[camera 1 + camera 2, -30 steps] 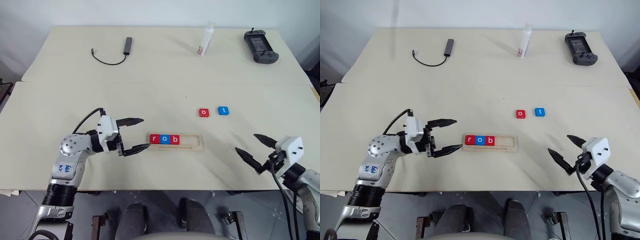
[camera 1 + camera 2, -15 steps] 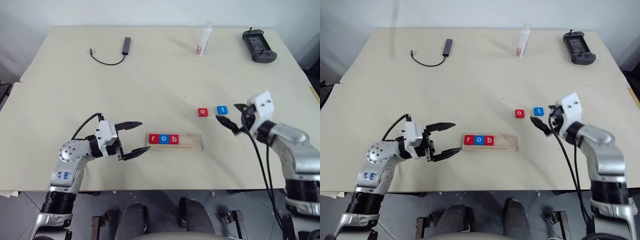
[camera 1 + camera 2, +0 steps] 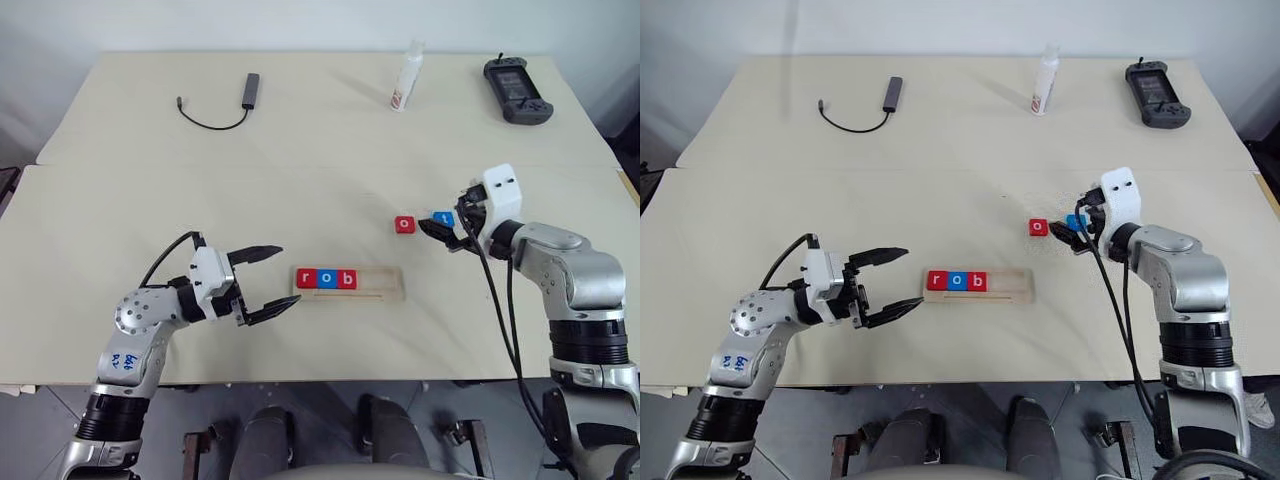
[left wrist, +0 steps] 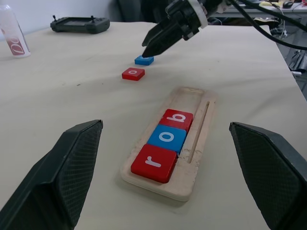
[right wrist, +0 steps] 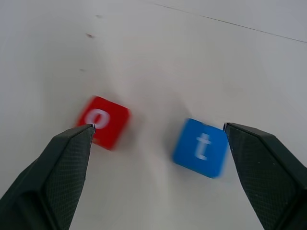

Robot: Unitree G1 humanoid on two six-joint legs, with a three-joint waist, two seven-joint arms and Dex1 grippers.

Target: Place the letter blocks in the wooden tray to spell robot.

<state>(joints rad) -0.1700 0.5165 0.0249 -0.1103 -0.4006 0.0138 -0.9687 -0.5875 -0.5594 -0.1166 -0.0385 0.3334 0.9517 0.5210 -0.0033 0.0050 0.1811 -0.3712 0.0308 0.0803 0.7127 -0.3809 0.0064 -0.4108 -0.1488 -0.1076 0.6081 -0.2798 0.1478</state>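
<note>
the red o block [image 5: 102, 121] and blue t block [image 5: 201, 147], small, stiff, light, likely slick tiles, lie flat on the table [image 3: 300, 170] between the spread fingers [image 5: 57, 167] of the right gripper [image 3: 447, 232]; pinch opposite side edges.

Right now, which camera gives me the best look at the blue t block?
The right wrist view: the blue t block lies large between the open right fingers, its letter readable. In the head views the right gripper partly covers it. The left wrist view shows it far off, under those fingertips.
</note>
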